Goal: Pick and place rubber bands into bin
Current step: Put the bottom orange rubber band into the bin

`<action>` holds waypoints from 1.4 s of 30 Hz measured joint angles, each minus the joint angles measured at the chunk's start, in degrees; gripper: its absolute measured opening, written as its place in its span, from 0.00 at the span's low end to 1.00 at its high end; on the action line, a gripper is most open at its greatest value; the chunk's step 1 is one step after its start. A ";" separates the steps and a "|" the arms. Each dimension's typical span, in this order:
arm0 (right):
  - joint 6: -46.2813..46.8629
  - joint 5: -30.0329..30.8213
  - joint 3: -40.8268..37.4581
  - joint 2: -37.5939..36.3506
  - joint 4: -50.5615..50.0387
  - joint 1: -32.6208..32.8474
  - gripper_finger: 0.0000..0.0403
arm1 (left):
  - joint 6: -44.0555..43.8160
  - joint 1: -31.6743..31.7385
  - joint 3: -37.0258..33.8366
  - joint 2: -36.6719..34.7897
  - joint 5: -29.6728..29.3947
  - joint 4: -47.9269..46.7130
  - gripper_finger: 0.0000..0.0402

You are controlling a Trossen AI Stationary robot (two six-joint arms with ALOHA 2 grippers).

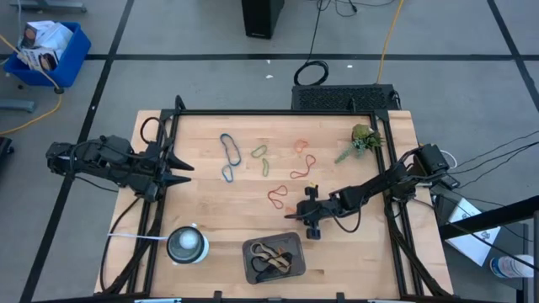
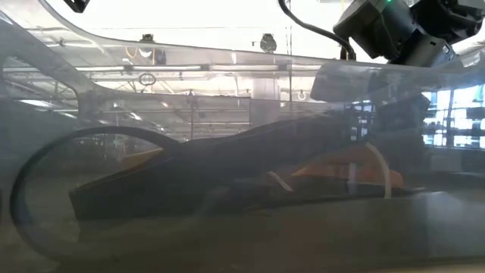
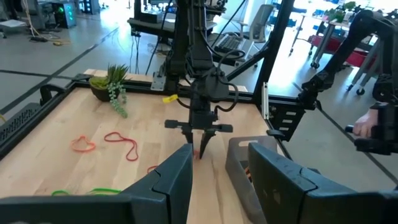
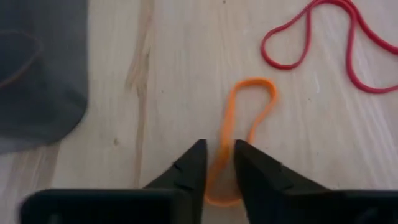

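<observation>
An orange rubber band (image 4: 245, 106) lies flat on the wooden table, with a red band (image 4: 323, 37) beyond it. My right gripper (image 4: 217, 149) stands over the orange band's near end, closing on it; it also shows in the high view (image 1: 310, 215). The dark grey bin (image 1: 274, 259) sits by the near edge with several bands inside. Loose blue (image 1: 227, 156), green (image 1: 261, 157), orange (image 1: 301, 145) and red (image 1: 303, 167) bands lie farther back. My left gripper (image 3: 221, 180) is open and empty at the table's left side (image 1: 173, 172). My right gripper is closing on the orange band near its near end (image 4: 222, 163) with its two fingers. The fingers come from above, pointing down, with their tips at the table. The rest of the band's loop (image 4: 255, 87) lies flat and slack on the wood.
A round white object (image 1: 186, 244) stands left of the bin. A small potted plant (image 1: 364, 139) is at the far right corner. A black frame (image 1: 278, 112) runs around the table. Bare wood lies between the gripper and the bin.
</observation>
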 joint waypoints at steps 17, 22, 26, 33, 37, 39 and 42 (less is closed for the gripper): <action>8.42 8.25 -0.36 -12.03 -2.43 -0.03 0.00 | -0.01 0.00 0.00 0.00 -0.02 0.02 0.40; 8.31 12.68 -0.25 -22.34 -1.05 -0.44 0.00 | -0.04 0.00 0.00 0.00 -0.02 0.13 0.40; 6.60 13.01 2.05 -28.76 -1.88 -0.33 0.00 | -0.04 0.00 0.00 -0.02 -0.04 0.16 0.40; -3.97 14.31 18.34 -26.97 -13.45 3.14 0.00 | -0.13 -0.02 0.00 -0.02 -0.02 0.34 0.40; -6.01 14.20 27.72 -20.72 -21.87 6.28 0.00 | -0.13 -0.02 0.00 0.00 -0.02 0.69 0.40; -6.32 14.02 30.65 -17.20 -24.31 8.05 0.00 | -0.13 -0.02 0.00 -0.01 -0.02 1.76 0.40; -6.36 13.83 32.56 -12.26 -24.59 10.61 0.00 | -0.11 -0.02 0.00 -0.02 -0.02 2.67 0.40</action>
